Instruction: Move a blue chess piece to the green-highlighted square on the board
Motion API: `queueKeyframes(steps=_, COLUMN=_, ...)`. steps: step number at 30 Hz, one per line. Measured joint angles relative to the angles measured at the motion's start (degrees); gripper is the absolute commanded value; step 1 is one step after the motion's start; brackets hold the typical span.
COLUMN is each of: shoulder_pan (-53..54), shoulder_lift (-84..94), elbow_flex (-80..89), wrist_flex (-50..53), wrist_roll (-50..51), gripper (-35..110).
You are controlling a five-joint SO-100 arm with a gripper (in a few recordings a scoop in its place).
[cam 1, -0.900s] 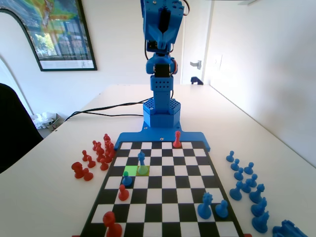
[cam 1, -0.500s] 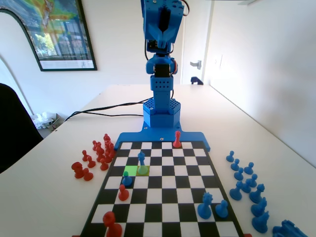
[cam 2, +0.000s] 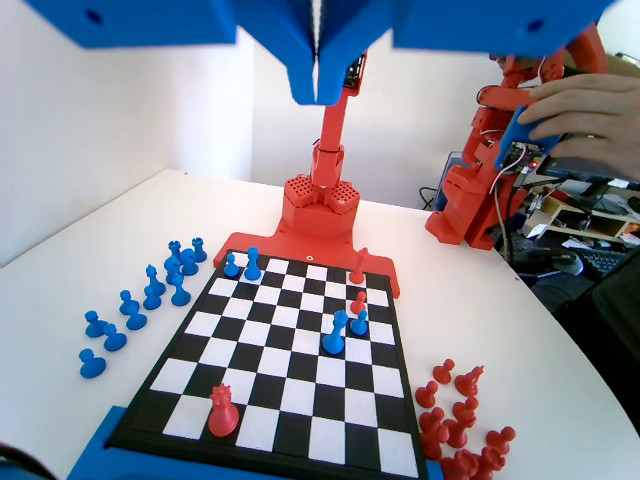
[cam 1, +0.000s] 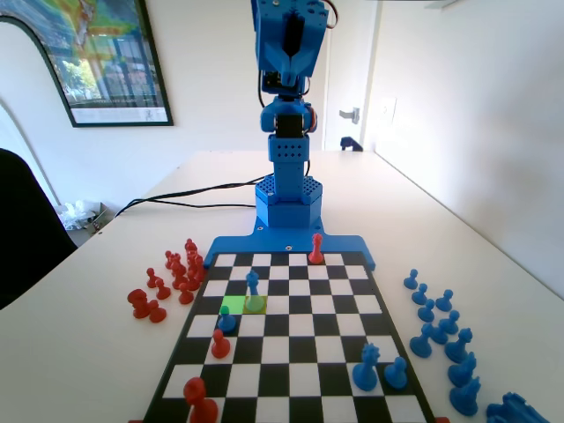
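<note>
Fixed view: the blue chess piece (cam 1: 254, 290) stands upright on the board (cam 1: 291, 330), on the right-hand part of the highlighted patch, where the square looks dull olive. The green-highlighted square (cam 1: 233, 304) lies just left of it and carries no piece. A squat blue pawn (cam 1: 226, 319) stands 1 row nearer the camera, with a red pawn (cam 1: 220, 344) in front of it. Loose red pieces (cam 1: 172, 278) lie on the bench (cam 1: 88, 352) left of the board, loose blue pieces (cam 1: 441, 339) to its right.

Wrist view: the tool (cam 2: 316, 95) hangs high above the board (cam 2: 285, 360), its 2 jaws pressed together with nothing between them. The blue chess piece (cam 2: 335, 333) stands near mid-board, well apart from the tool.
</note>
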Motion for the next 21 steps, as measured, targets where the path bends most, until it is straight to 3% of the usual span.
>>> queueKeyframes(steps=12, shoulder_pan=-1.14, shoulder_lift=-9.14, elbow_flex=-12.13, wrist_flex=8.53, wrist_roll=3.60, gripper=1)
queueKeyframes(steps=21, shoulder_pan=2.55, shoulder_lift=-26.89, elbow_flex=-15.73, wrist_flex=5.19, wrist_roll=6.24, gripper=1)
